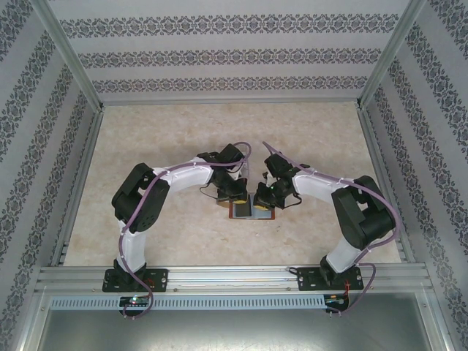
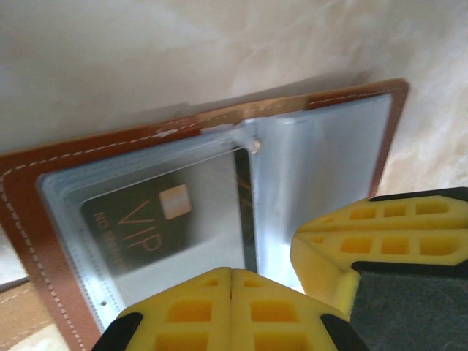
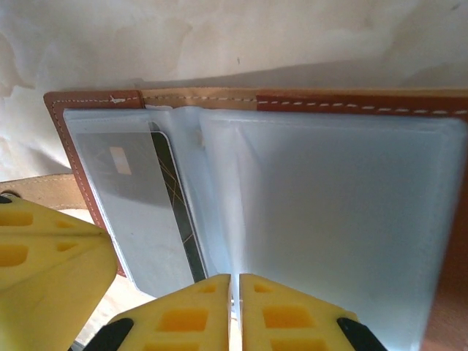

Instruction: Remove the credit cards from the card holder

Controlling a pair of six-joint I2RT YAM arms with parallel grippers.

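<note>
Left hand point(image 2: 232, 311), fingers pressed together, moves over the open holder point(image 1: 252, 212) at mid-frame on the counter point(image 1: 175, 139). A dark VIP card point(image 2: 139, 219) sits sleeved inside. Right hand point(image 3: 235, 311), closed, is over the holder too.

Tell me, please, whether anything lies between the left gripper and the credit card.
Yes: the dark VIP card sits inside a translucent sleeve of the open card holder, so that film covers its face from the left gripper.

Both arms bend inward; left gripper point(image 2: 231, 296) and right gripper point(image 3: 235, 303) nearly touch, jaws closed.
</note>
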